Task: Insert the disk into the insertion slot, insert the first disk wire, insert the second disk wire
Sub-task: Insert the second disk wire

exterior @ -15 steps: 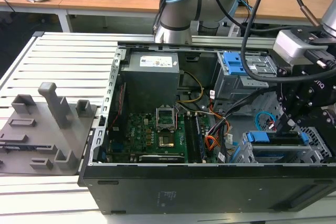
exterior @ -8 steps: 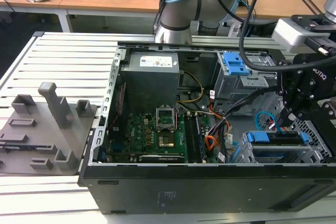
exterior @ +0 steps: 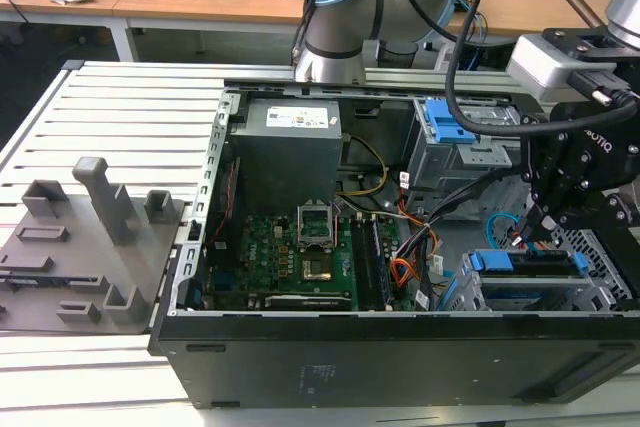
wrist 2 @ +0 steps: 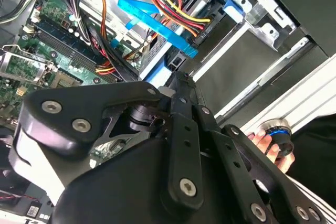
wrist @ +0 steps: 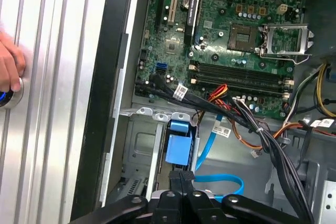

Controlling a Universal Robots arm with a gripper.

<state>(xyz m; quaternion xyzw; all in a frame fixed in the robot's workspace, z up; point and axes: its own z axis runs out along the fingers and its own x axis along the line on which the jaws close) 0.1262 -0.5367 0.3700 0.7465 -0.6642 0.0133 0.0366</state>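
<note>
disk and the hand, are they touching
Cannot tell. In the exterior view the hand hangs close above the disk; in the first wrist view its tip overlaps the blue caddy. Neither contact nor gap is plain.

Open computer case on slatted table; gripper poised above blue-framed disk seated in the insertion slot.

The room is evenly bright from above, and the ribbed bench shines pale with soft glare. Inside the computer case it is darker, with weak shadows. In the second wrist view the black pincer looms close and slightly soft, while the motherboard stays sharp.
</note>
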